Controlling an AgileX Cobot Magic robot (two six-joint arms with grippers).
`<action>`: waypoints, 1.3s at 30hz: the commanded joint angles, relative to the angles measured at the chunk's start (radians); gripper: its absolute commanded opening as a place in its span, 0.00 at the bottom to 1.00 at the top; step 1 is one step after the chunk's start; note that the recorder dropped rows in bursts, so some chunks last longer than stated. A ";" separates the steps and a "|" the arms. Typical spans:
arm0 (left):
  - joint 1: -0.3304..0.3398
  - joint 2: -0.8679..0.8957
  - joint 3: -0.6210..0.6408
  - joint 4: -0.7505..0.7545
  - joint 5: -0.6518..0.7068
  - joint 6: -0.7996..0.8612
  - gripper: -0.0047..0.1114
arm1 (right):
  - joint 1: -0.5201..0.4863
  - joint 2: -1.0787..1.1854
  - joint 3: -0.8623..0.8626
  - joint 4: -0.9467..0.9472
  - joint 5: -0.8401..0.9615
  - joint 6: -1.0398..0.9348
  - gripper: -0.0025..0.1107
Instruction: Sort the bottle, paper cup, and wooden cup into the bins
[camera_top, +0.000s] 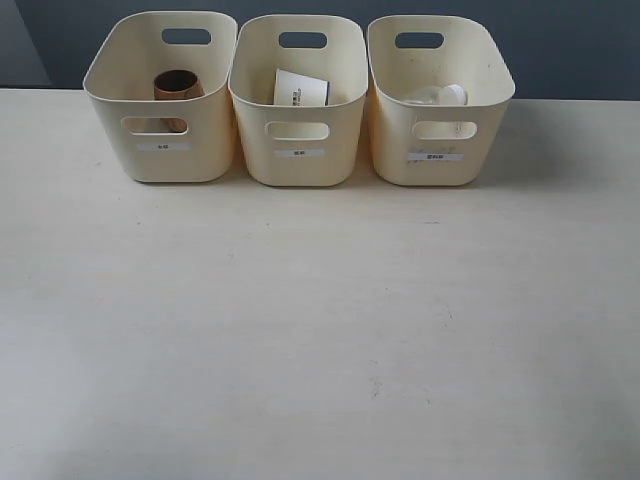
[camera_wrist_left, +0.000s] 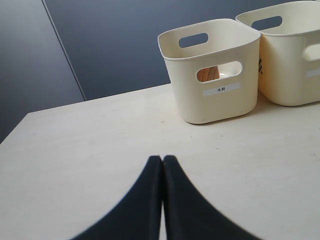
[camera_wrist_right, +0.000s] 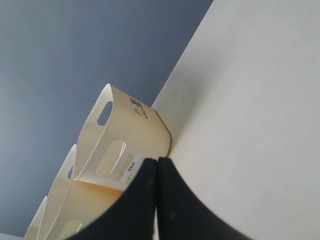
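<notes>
Jaws of the left gripper (camera_wrist_left: 162, 167) are pressed together. The two dark fingers meet along a thin seam with nothing between them, and they hang over the pale table (camera_top: 320, 340). The right gripper (camera_wrist_right: 157, 165) is the same: its fingers are closed flat against each other and hold nothing, with the tabletop beyond them.

Past the left gripper's tips, its wrist camera shows a cream bin with a small white label. A patch of brown wood shows through the oval cut-out in the bin's front, and a second bin stands just beside it. Past the right gripper's tips, its wrist camera shows the row of bins at a slant, the nearest one with a label under its handle hole.

In the exterior view the three bins stand side by side across the upper part of the frame, with neighbouring walls very close or touching.

- **Left-hand bin** (camera_top: 115, 140), upper left: holds the wooden cup (camera_top: 177, 86), whose dark rim shows above the front wall.
- **Middle bin** (camera_top: 300, 172), upper centre: holds the paper cup (camera_top: 300, 88), tilted, with a dark mark on its side.
- **Right-hand bin** (camera_top: 440, 178), upper right: holds the bottle (camera_top: 438, 96), which sits low and appears to lie on its side, its white cap toward the right.

A dark blue-grey wall (camera_top: 580, 40) runs behind the row.
</notes>
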 joint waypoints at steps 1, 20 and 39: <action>-0.003 -0.005 0.001 0.000 -0.005 -0.002 0.04 | -0.004 -0.014 0.005 -0.008 -0.005 -0.004 0.02; -0.003 -0.005 0.001 0.000 -0.005 -0.002 0.04 | -0.004 -0.014 0.005 -0.178 0.001 -0.023 0.02; -0.003 -0.005 0.001 0.000 -0.007 -0.002 0.04 | -0.004 -0.014 0.005 -0.178 -0.490 -0.023 0.02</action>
